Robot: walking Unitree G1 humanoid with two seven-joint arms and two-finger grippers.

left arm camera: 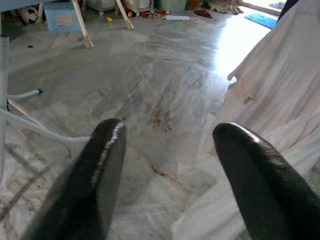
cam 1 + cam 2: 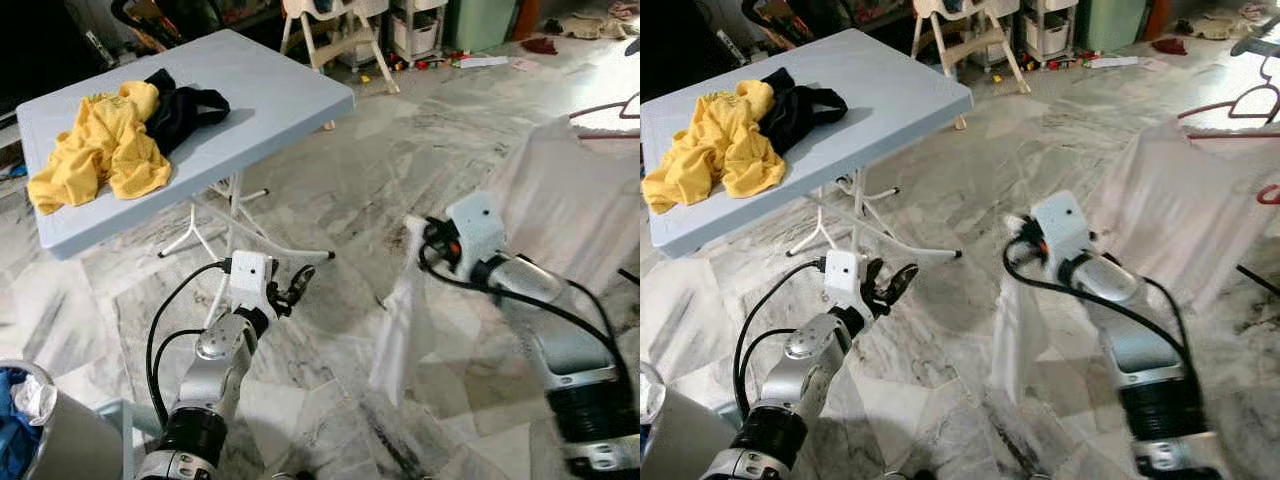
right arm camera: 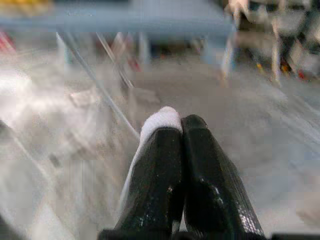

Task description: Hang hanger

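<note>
Marble floor, you see right gripper clamped on white cloth; left gripper open, empty.

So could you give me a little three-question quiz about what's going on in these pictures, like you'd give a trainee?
1. True or false: the left gripper is holding the white cloth.
2. Which clothes lie on the blue table? A) a yellow shirt and a black garment B) a red towel C) none
3. Fill in: the right gripper is shut on the white ____.

Key
1. False: its fingers are open and hold nothing.
2. A
3. cloth
</note>
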